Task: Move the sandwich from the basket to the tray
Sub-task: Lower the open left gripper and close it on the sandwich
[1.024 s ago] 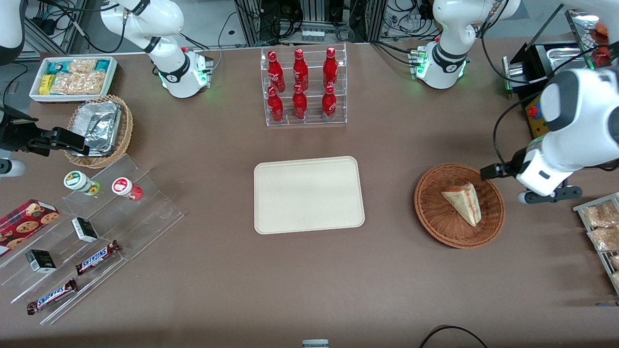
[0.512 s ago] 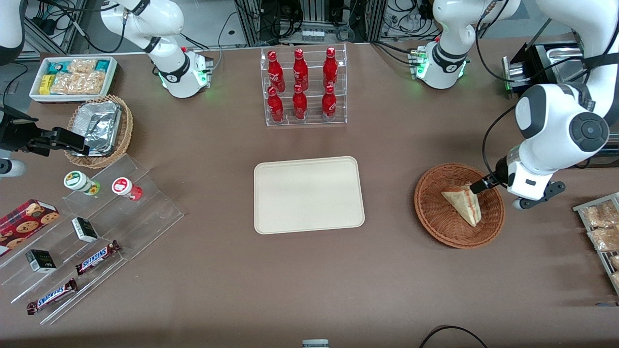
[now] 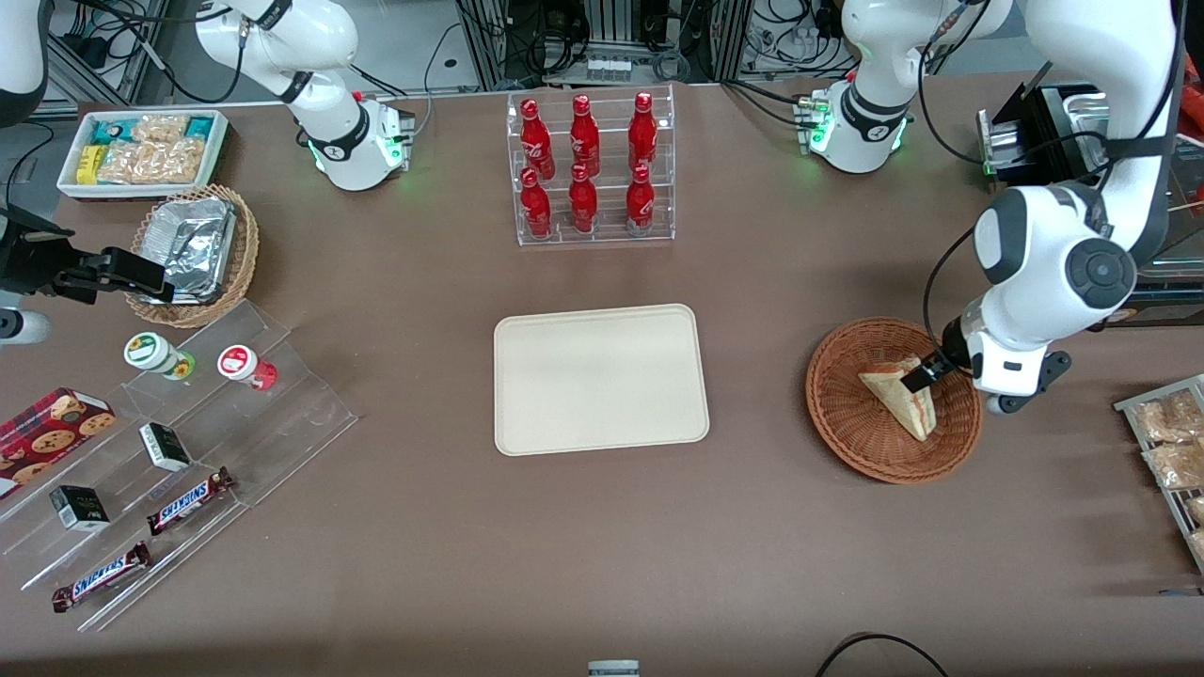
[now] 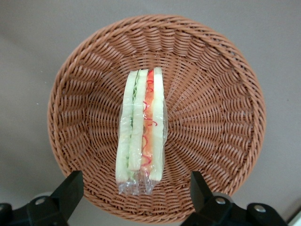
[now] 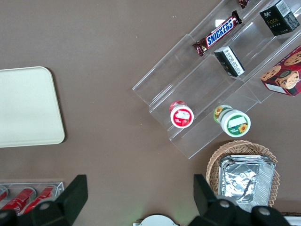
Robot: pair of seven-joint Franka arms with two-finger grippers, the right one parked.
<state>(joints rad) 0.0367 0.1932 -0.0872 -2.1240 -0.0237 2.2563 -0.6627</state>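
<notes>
Evidently a robotics lab staged as a snack counter: white arm bases (image 3: 356, 141) bolted onto a brown table (image 3: 602, 545), tangled cables (image 3: 658, 56) past its farther edge, acrylic rack of cola bottles (image 3: 585, 169), candy bars (image 3: 191, 499) toward the parked arm's end, gripper (image 3: 917, 381) spread wide above the basket (image 3: 847, 423).

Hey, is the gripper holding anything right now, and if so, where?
Nothing. The gripper is open above the sandwich, which lies in the basket.
</notes>
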